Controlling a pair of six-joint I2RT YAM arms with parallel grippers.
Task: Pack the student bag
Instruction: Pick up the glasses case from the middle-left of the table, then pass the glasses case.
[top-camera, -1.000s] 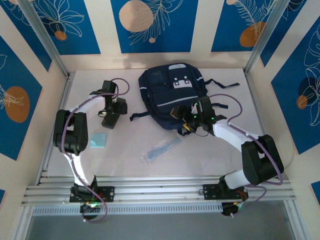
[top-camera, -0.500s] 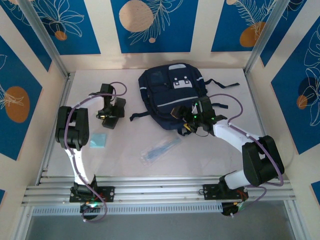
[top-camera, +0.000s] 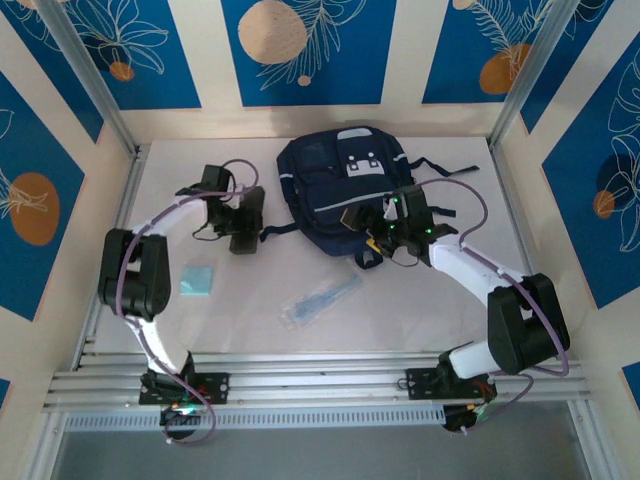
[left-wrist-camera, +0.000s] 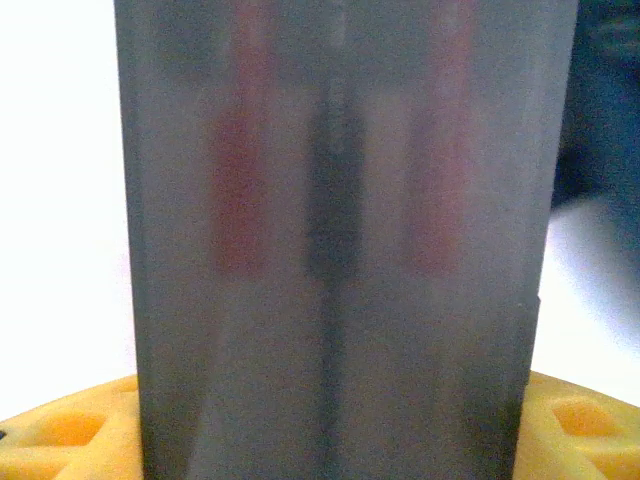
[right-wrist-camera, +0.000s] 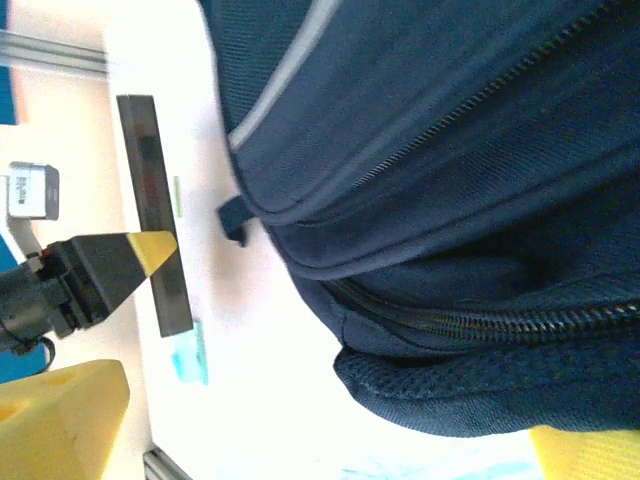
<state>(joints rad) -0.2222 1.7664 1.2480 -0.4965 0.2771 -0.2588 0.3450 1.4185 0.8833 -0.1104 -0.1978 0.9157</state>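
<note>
We count one backpack (top-camera: 335, 190) at the far middle of the table (top-camera: 420, 310), one grey case (top-camera: 246, 238) clamped in the left gripper (top-camera: 238, 213), one blue card (top-camera: 198, 280) and one clear packet (top-camera: 322, 298). The right gripper (top-camera: 380, 238) gapes wide at the backpack's near edge. The patch markings are too small to read.

Brightly, evenly lit from above in the top view, with soft shadows on the desk (top-camera: 400, 310). Badly blurred at the left wrist, blown white behind the dark case (left-wrist-camera: 340, 250). Sharp on the student bag (right-wrist-camera: 450, 150) at the right wrist.
</note>
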